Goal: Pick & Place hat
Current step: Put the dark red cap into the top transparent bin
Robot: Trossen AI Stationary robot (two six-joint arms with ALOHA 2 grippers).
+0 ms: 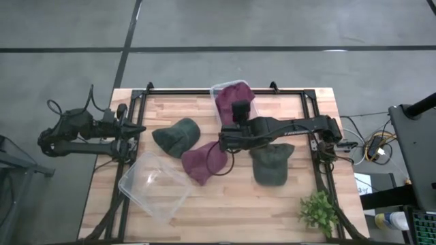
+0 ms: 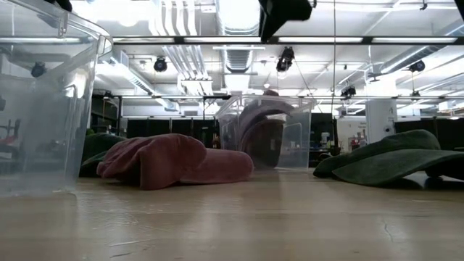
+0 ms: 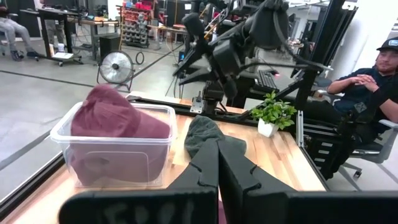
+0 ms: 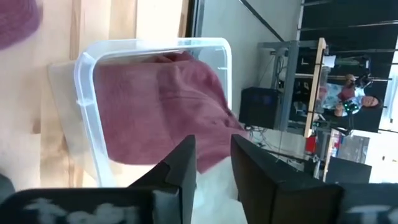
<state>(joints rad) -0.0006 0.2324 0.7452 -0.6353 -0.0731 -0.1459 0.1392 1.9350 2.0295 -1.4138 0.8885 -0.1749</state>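
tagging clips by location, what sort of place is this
Most likely a robotics lab or workshop: a wooden table on a concrete floor, exposed ceiling ducts, and a floor fan among workbenches behind.

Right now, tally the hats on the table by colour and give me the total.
Maroon hats: 2, one in the far bin, one loose mid-table
Green hats: 2, one left of centre, one on the right
Total: 4 hats

Potted plant (image 1: 318, 211), floor fan (image 3: 116, 66)
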